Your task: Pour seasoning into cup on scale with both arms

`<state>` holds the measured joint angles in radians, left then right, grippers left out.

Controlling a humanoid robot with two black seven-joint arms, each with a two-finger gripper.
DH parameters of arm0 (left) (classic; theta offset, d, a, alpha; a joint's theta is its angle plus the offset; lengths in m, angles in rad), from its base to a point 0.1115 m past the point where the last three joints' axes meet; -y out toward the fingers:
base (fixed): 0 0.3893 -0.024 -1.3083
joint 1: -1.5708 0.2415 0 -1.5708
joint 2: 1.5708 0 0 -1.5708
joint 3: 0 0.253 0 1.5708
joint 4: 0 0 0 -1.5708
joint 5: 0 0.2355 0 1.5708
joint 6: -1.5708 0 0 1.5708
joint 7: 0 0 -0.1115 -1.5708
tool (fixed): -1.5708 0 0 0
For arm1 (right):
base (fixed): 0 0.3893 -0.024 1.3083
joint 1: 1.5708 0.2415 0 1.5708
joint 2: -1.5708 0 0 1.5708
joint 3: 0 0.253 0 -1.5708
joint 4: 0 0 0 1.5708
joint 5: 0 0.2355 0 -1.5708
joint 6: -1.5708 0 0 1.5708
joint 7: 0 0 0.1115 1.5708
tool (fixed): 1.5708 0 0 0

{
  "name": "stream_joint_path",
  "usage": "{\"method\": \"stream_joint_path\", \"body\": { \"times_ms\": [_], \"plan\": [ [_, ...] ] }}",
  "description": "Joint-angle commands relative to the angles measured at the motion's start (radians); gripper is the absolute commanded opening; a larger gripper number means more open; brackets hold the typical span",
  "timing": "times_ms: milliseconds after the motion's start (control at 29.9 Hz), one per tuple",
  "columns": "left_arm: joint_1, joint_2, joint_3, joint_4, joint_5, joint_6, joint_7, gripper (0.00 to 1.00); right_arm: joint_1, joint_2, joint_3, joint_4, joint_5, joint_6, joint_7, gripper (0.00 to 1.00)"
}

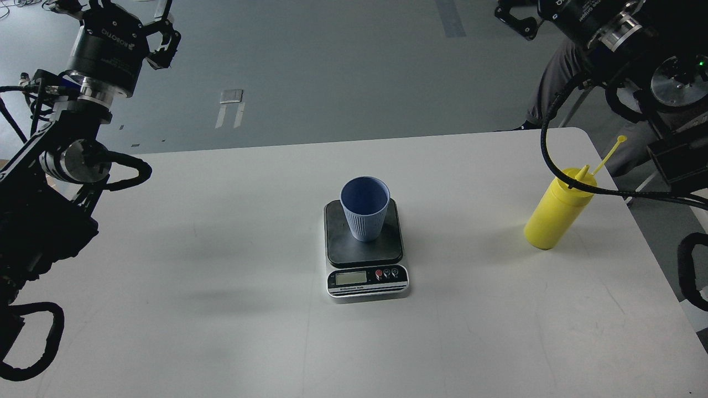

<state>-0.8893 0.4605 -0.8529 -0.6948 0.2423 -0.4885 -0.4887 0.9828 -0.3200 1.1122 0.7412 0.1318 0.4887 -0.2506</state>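
Cup (pixel 364 209) upright on scale (pixel 365 249) platform at mid-surface (pixel 221 276); yellow bottle (pixel 556 213) standing well apart toward right edge, cap open on its tether. Left jaws (pixel 141 22) raised beyond far-left corner, spread and empty. Right jaws (pixel 517 16) raised at top right, mostly cut off by frame edge, state not discernible.

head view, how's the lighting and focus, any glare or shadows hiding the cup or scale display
Head view: even, soft light; faint blurry shadows on the white table. The cup on the scale is sharp and unobscured. No glare on the display, but its digits are too small to read. The yellow bottle casts a faint shadow leftward.
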Motion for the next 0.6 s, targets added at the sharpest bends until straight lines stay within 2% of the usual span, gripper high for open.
{"method": "stream_joint_path", "body": {
  "times_ms": [0, 200, 267, 334, 568],
  "plan": [
    [-0.051, -0.034, 0.002, 0.001, 0.0, 0.0, 0.0, 0.98, 0.066, 0.114, 0.003, -0.152, -0.138, 0.0, 0.034, 1.0],
    [-0.053, -0.077, 0.0, 0.012, 0.0, 0.0, 0.022, 0.98, 0.088, 0.121, -0.002, -0.171, -0.244, 0.0, 0.115, 1.0],
    [-0.053, -0.089, 0.0, 0.024, 0.0, 0.0, 0.022, 0.98, 0.086, 0.119, -0.002, -0.164, -0.348, -0.012, 0.172, 1.0],
    [-0.053, -0.094, 0.0, 0.028, 0.0, 0.0, 0.022, 0.98, 0.083, 0.119, 0.0, -0.16, -0.414, -0.018, 0.207, 1.0],
    [-0.059, -0.094, 0.011, 0.031, 0.0, 0.0, 0.022, 0.97, 0.065, 0.114, -0.005, -0.134, -0.54, -0.015, 0.241, 1.0]
  ]
}}
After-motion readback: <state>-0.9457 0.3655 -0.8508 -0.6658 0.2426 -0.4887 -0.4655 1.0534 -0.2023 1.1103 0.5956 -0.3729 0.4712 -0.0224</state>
